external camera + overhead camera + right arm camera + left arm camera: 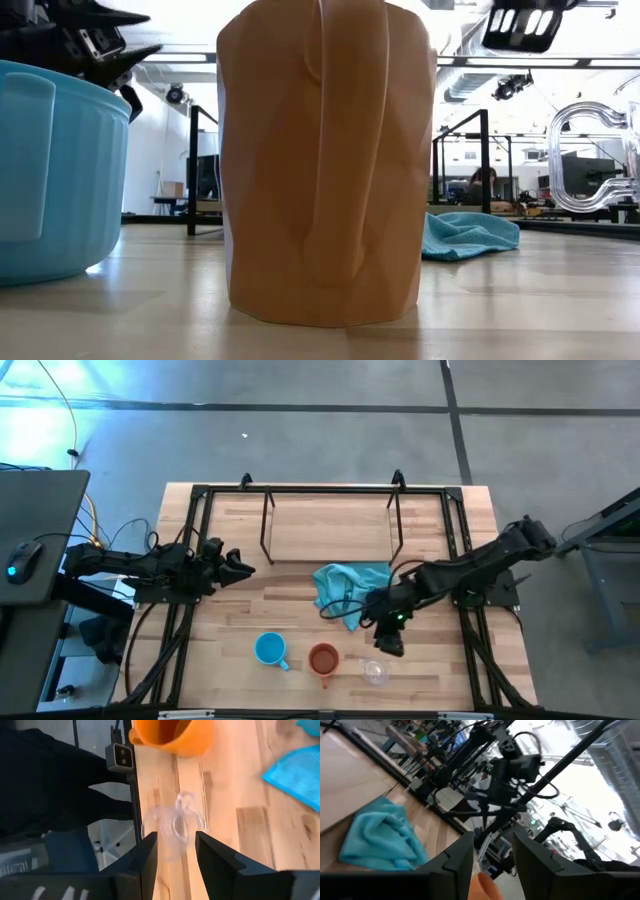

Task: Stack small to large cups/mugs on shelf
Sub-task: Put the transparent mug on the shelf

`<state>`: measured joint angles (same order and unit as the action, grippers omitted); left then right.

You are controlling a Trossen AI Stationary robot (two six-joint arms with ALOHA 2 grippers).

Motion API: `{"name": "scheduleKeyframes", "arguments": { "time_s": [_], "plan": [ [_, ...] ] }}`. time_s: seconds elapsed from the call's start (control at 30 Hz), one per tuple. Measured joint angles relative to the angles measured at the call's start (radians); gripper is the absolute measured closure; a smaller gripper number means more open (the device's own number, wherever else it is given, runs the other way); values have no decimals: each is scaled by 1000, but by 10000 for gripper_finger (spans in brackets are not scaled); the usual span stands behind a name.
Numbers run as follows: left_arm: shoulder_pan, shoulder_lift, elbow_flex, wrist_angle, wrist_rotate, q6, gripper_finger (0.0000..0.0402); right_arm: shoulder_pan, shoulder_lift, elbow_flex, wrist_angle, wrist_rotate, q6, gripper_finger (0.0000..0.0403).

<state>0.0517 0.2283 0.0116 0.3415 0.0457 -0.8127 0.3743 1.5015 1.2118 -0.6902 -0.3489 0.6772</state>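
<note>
Right gripper [175,852] hovers above glass cup [375,672] at counter [300,600] front edge, fingers parted, empty. Left gripper [240,565] idle, fingers apart, empty. Risk: clear slippery cup tips into orange mug [322,659] just beside, or slides off edge.

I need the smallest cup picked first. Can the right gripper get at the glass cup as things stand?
Probably yes. The right gripper hovers open just beside the glass cup, which sits between its fingers' line of sight with nothing between; the orange mug stands apart.
</note>
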Motion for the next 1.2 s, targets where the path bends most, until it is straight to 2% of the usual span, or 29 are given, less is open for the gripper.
{"name": "scheduleKeyframes", "arguments": {
  "time_s": [0.23,0.5,0.73,1.2],
  "plan": [
    [0,0,0,-59,18,0,277,9,86,0,193,0,119,279],
    [0,-1,0,-69,18,46,277,49,164,0,204,2,250,279],
    [0,-1,0,-77,25,49,277,60,219,-1,253,57,329,279],
    [0,-1,0,-84,53,49,277,65,236,-1,214,80,344,279]
  ]
}}
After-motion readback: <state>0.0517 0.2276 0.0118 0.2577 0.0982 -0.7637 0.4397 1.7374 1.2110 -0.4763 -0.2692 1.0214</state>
